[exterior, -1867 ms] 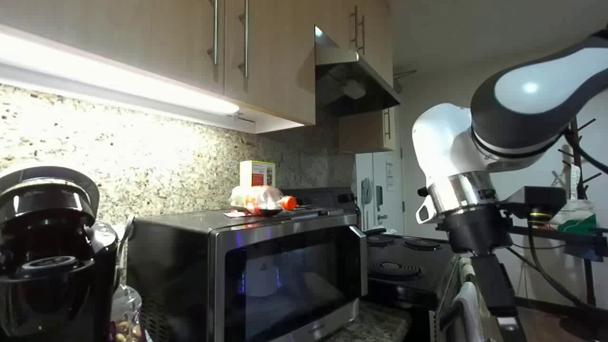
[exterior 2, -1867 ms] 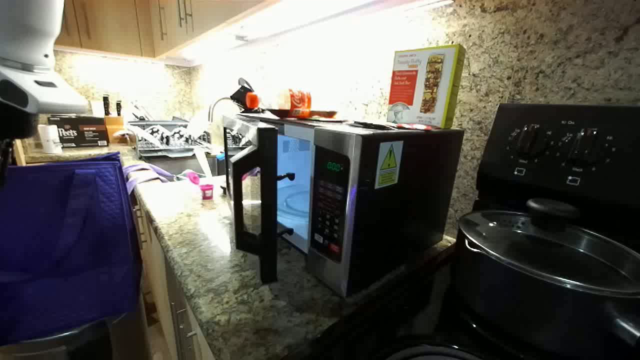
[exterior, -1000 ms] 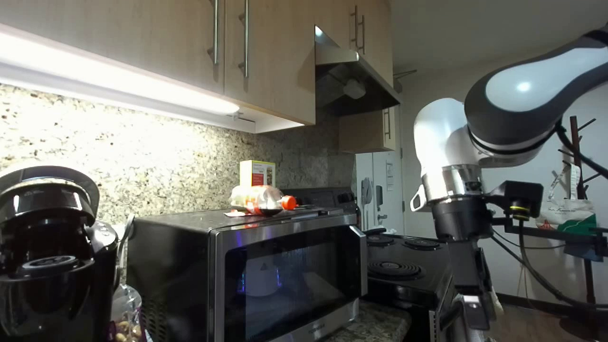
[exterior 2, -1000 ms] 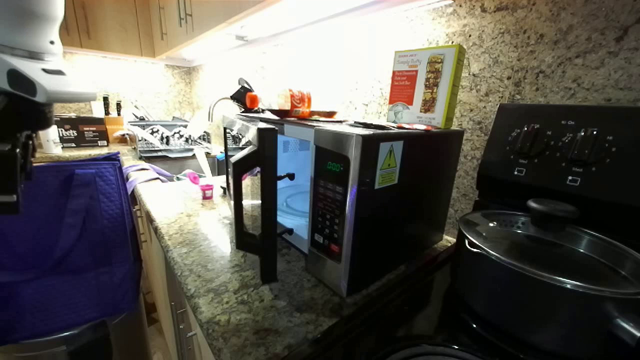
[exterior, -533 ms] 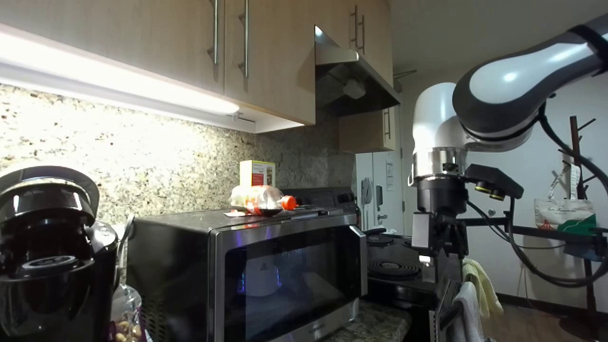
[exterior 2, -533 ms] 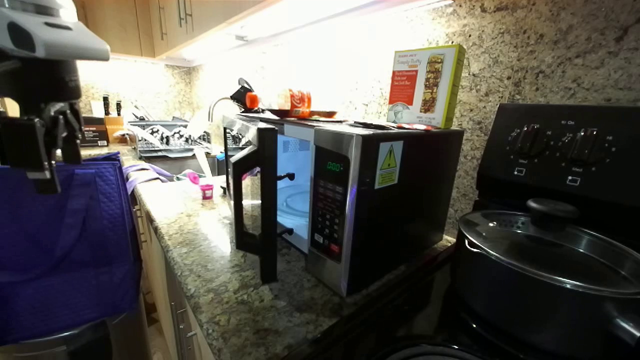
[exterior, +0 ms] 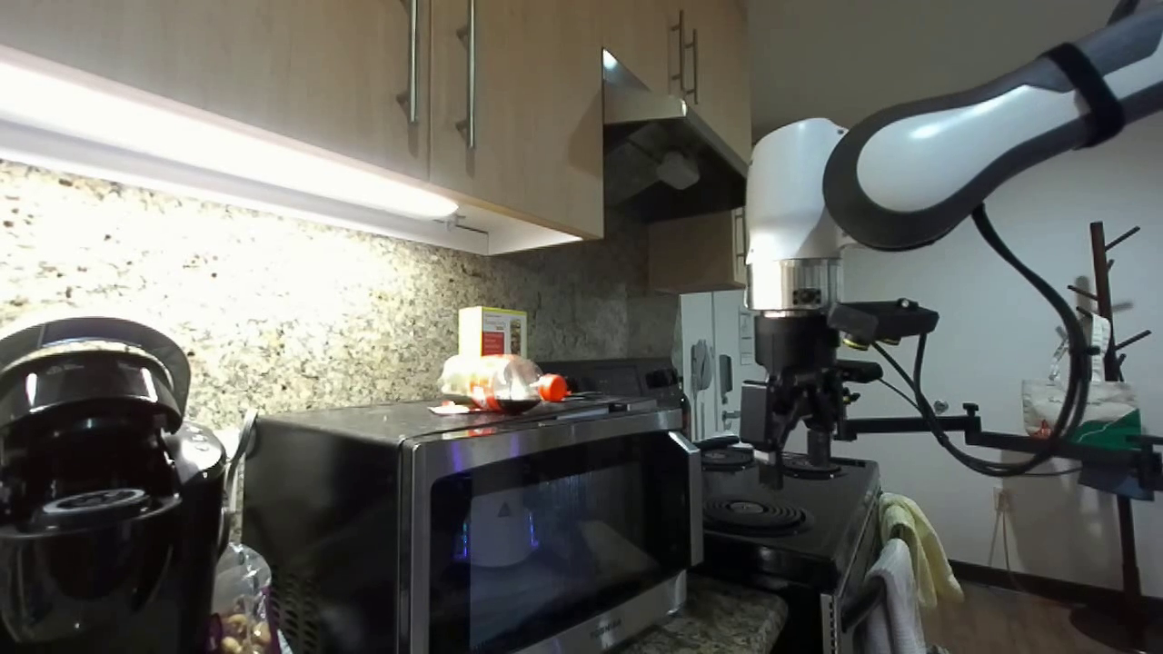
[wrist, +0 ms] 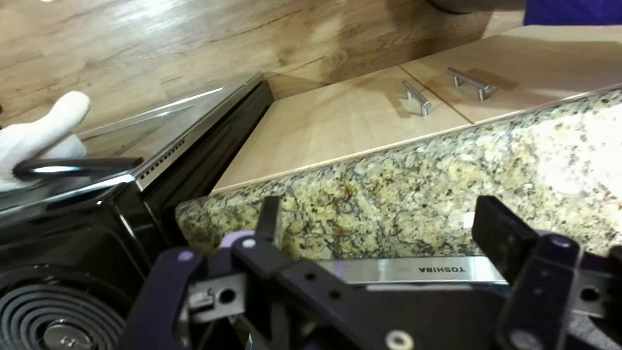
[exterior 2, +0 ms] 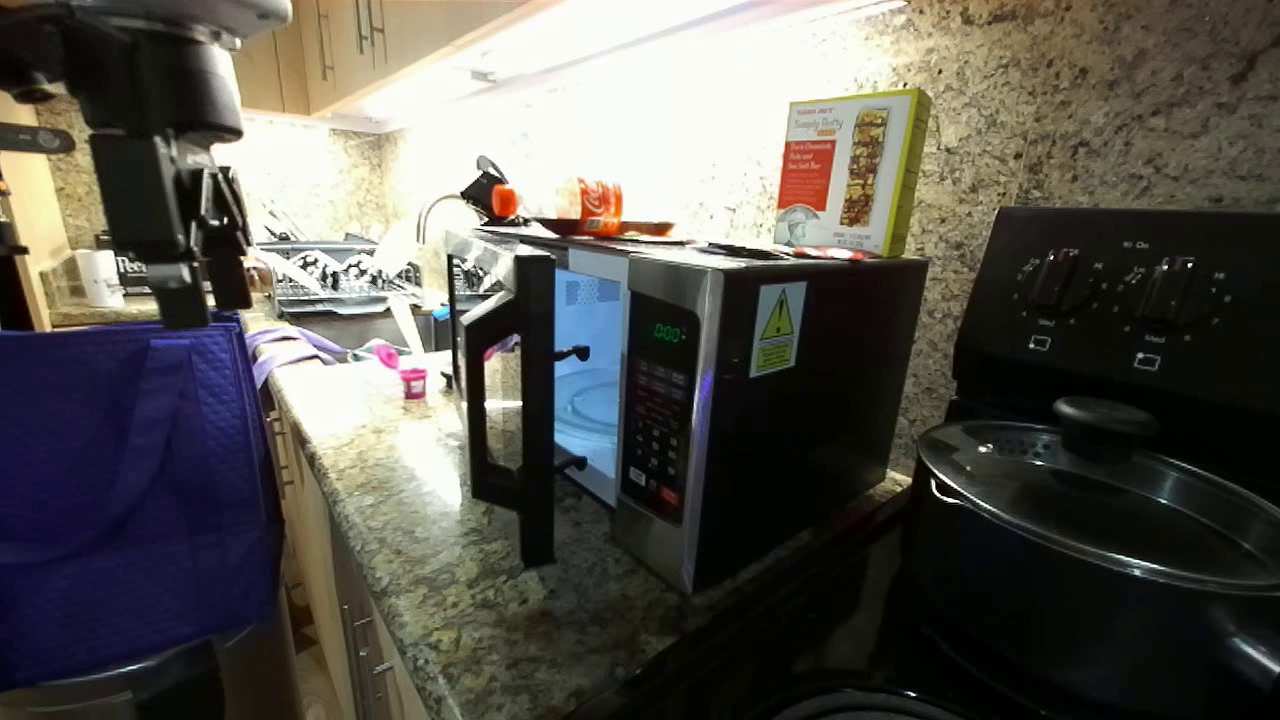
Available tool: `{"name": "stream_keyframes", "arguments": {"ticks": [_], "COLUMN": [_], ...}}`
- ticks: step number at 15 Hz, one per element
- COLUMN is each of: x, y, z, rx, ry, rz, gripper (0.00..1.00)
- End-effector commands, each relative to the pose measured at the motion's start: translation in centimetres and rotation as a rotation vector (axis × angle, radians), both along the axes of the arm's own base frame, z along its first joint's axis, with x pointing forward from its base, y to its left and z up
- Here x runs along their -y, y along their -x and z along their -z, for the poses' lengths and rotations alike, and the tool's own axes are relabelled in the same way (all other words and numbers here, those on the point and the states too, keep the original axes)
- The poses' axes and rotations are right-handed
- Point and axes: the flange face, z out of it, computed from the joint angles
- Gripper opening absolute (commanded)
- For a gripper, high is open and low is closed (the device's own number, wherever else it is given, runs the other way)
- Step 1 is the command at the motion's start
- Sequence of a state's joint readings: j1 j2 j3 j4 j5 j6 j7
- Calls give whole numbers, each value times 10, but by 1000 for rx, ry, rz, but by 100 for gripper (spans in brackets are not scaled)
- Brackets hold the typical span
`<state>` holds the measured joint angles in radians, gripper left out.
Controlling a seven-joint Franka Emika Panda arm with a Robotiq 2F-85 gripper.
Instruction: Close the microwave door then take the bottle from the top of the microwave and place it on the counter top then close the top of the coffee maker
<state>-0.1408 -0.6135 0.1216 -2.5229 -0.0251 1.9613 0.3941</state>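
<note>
The microwave (exterior: 327, 454) stands on the granite counter (exterior 2: 470, 610). Its door (exterior: 563, 536) is partly open; an exterior view shows the gap behind the door (exterior 2: 536, 420) and the lit inside. The bottle (exterior: 500, 381) lies on its side on top of the microwave, red-orange cap outward; its label (exterior 2: 598, 205) shows too. The coffee maker (exterior: 100, 563) has its top (exterior: 86, 381) tilted up. My gripper (exterior: 795, 461) points down, open and empty, out in front of the door and apart from it. In the wrist view the gripper (wrist: 378, 214) spans counter and the door's lower edge (wrist: 442, 270).
A stove (exterior: 754, 518) adjoins the microwave, with a lidded pot (exterior 2: 1090, 560) on it. A snack bar box (exterior 2: 850, 175) stands on the microwave. Towels (exterior: 895, 581) hang on the oven handle. A purple bag (exterior 2: 130, 500) is below the gripper. Cabinets (exterior: 509, 118) overhang the microwave.
My arm has moved toward the microwave and the gripper has risen. The gripper has turned from tilted to pointing straight down. The door, bottle and coffee maker have not moved.
</note>
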Motion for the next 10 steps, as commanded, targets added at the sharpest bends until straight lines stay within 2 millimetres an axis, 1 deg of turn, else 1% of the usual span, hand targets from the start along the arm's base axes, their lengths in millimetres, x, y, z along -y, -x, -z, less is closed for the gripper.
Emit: {"name": "stream_keyframes", "arguments": {"ticks": [1, 5, 10], "x": [8, 14, 20], "y": [-29, -50, -72], "z": [-9, -11, -9], "rx": [17, 80, 178], "ry": [91, 103, 124], "rz": [-13, -55, -15], "gripper": [100, 100, 100]}}
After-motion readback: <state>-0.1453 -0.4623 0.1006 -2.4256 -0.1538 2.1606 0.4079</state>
